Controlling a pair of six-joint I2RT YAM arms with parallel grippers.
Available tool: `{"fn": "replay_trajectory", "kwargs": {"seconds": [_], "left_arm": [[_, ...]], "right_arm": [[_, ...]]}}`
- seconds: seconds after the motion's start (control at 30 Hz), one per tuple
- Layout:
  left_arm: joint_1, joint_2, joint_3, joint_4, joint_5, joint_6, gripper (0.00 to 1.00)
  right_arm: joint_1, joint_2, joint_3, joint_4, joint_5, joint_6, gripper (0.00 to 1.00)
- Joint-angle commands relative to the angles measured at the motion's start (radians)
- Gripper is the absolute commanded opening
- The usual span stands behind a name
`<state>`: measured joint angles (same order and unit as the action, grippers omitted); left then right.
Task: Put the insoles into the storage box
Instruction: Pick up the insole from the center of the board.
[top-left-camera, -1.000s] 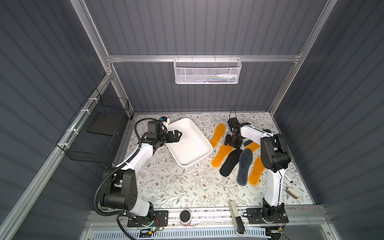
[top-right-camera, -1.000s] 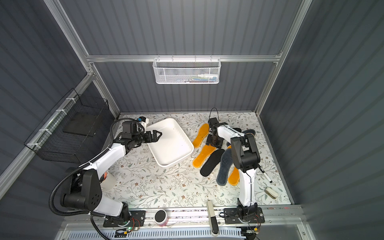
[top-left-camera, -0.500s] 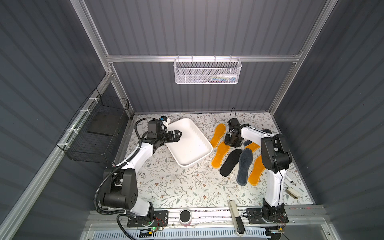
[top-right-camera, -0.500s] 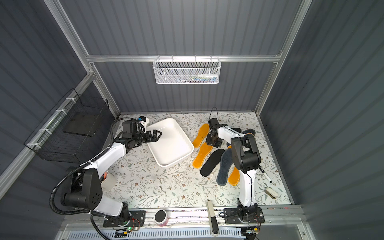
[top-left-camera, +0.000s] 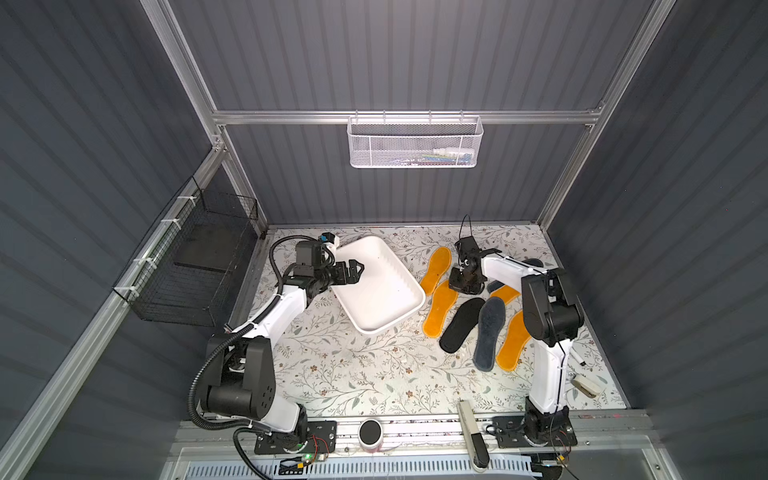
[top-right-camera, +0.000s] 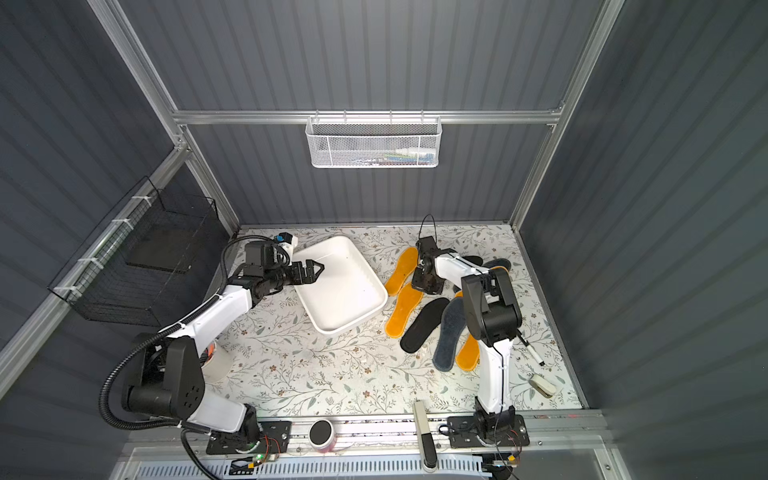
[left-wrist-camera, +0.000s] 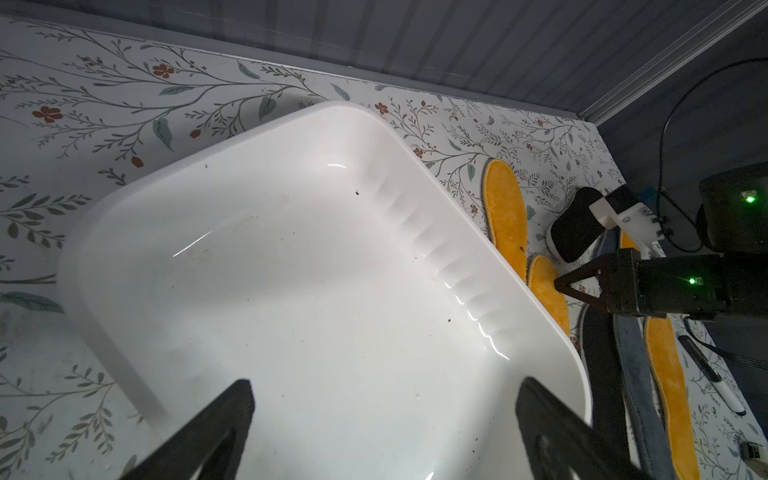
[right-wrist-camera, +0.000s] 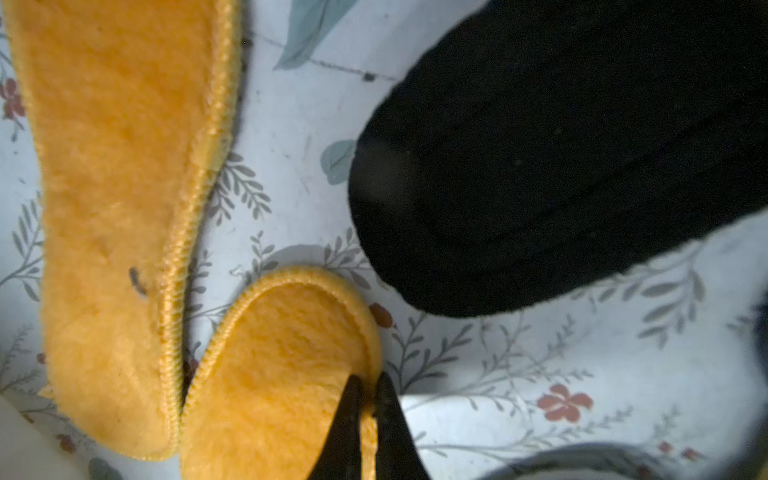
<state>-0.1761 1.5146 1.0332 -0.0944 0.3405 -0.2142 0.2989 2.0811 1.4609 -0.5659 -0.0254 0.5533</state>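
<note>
Pinching orange insole (right-wrist-camera: 282, 365) by edge, right gripper (right-wrist-camera: 368, 380); left gripper (left-wrist-camera: 384, 384) wide over storage box (left-wrist-camera: 291, 249).

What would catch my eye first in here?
Bright orange insoles lie among darker ones on the floral table, and the right end effector is pinched shut on one's edge. Next to them sits the empty white storage box, the left end effector hovering open over its corner.

Overhead pair, left wrist over storage box (left-wrist-camera: 311, 270), right seemingly closer
</note>
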Motion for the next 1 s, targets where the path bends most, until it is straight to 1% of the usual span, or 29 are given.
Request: {"fn": "replay_trajectory", "kwargs": {"seconds": [0.0,0.07,0.2,0.33,0.5,0.7,0.8,0.83,0.97], "left_arm": [[-0.003,0.001,0.022,-0.025,-0.003,0.007,1.00],[-0.003,0.004,0.022,-0.024,-0.003,0.007,1.00],[-0.003,0.004,0.023,-0.027,-0.002,0.010,1.00],[-0.003,-0.001,0.022,-0.031,-0.003,0.011,1.00],[-0.003,-0.004,0.020,-0.036,-0.003,0.015,1.00],[-0.003,-0.010,0.018,-0.035,-0.003,0.015,1.00],[-0.004,-0.009,0.018,-0.035,-0.003,0.011,1.00],[-0.003,-0.009,0.016,-0.032,-0.003,0.010,1.00],[-0.003,-0.010,0.014,-0.013,0.026,0.001,1.00]], "right_arm": [[0.019,0.062,-0.032,-0.087,-0.003,-0.008,0.04],[0.019,0.061,-0.029,-0.084,-0.011,-0.008,0.01],[0.017,0.033,-0.033,-0.055,-0.042,-0.005,0.00],[0.010,-0.030,-0.075,0.058,-0.120,-0.004,0.00],[0.003,-0.104,-0.124,0.171,-0.176,-0.002,0.00],[-0.008,-0.154,-0.135,0.165,-0.176,-0.026,0.00],[-0.018,-0.184,-0.160,0.172,-0.206,-0.036,0.00],[-0.022,-0.194,-0.171,0.205,-0.213,-0.038,0.00],[-0.037,-0.232,-0.200,0.230,-0.267,-0.046,0.00]]}}
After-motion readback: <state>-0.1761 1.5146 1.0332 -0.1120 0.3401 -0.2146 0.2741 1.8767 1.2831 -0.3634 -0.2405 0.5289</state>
